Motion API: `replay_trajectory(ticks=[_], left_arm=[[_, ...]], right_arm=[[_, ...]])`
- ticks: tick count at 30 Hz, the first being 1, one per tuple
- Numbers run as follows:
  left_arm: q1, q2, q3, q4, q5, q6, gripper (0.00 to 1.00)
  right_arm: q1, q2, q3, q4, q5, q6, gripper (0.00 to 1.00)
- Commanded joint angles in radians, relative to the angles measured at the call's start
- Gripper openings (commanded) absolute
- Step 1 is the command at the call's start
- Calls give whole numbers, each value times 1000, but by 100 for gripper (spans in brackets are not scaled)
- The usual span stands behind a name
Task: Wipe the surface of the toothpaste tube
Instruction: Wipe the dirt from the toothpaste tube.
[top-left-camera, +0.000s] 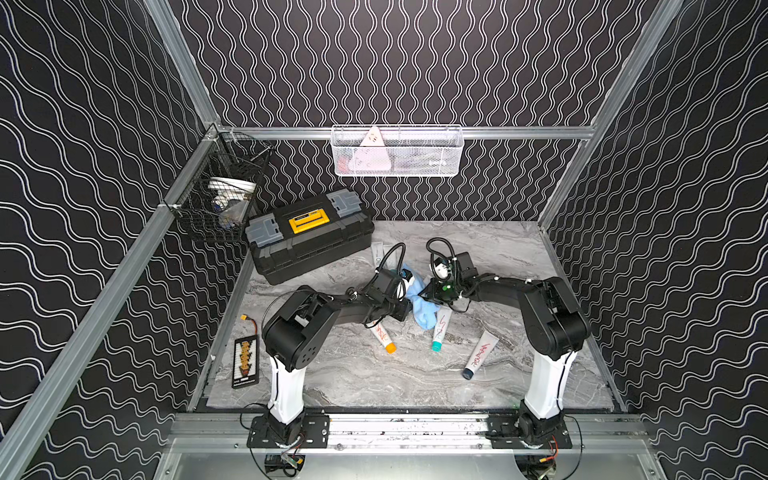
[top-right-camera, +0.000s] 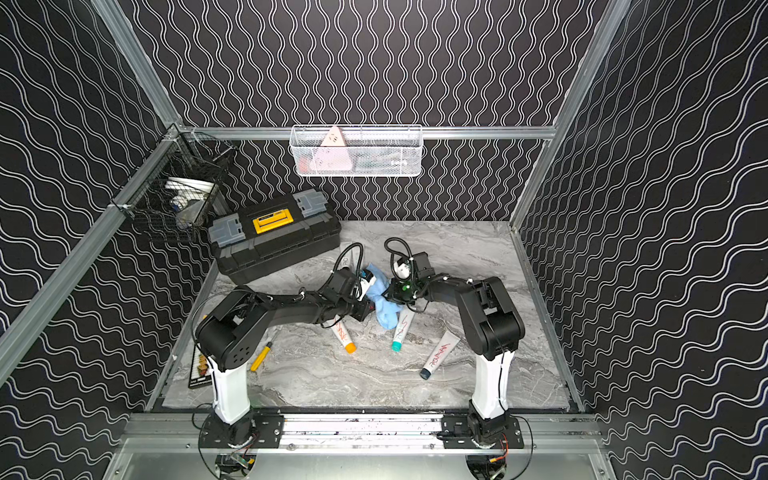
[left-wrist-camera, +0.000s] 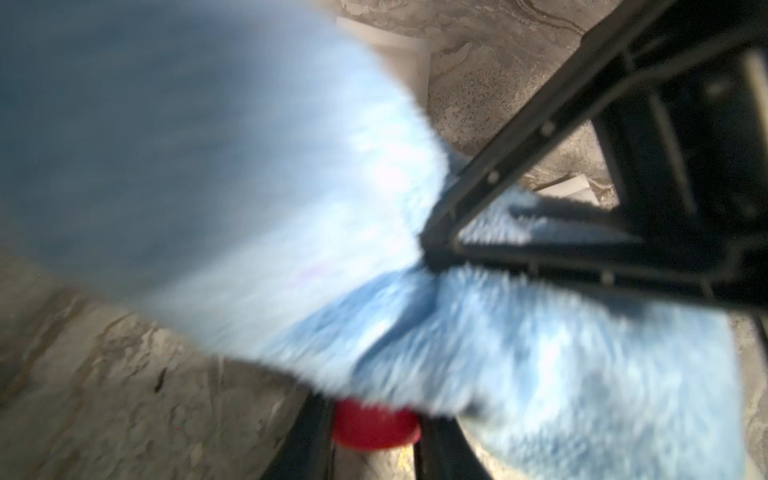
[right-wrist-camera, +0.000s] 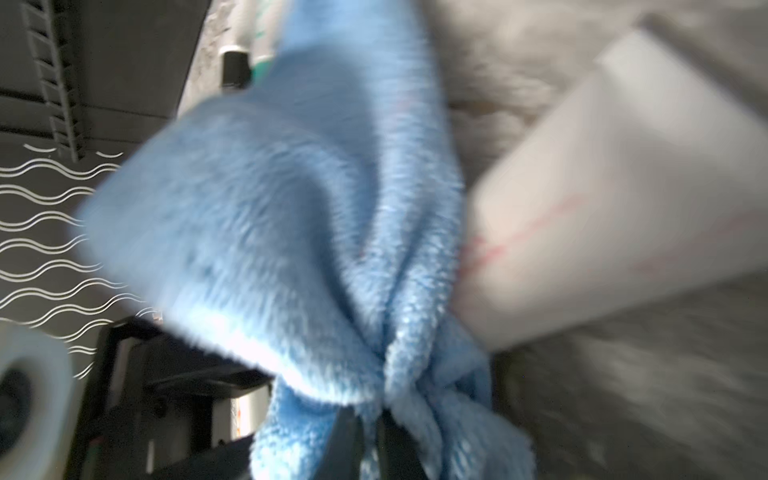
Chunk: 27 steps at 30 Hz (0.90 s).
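- at right gripper (right-wrist-camera: 370, 440): clamped on blue cloth (right-wrist-camera: 270, 216);
- at left gripper (left-wrist-camera: 372, 453): closed on red cap (left-wrist-camera: 374, 428) of toothpaste tube (right-wrist-camera: 602, 187);
- just beside right gripper: tube against cloth

Top views bright, sharp; both wrist views blur the blue cloth (right-wrist-camera: 270, 228).

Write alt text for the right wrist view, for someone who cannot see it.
A bunched blue cloth fills most of the blurred frame, pinched at its gathered end between the fingers of the right gripper. A white tube with faint red marks sits right beside the cloth over the gray marbled table, with a black toolbox behind.
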Motion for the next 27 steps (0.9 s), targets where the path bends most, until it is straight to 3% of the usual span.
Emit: replay_trajectory(ticks=[1,15,27], left_arm=[[2,9,5,-25,11,-21,16],[3,6,-1,-15,28,-20,16],[1,12,3,-15,45,-15,16]], right_arm=[[-38,40,4,-184,130,-9,0],[-119,136,253,-260,153,17,0],[-120,170,368,-263,182,15,0]])
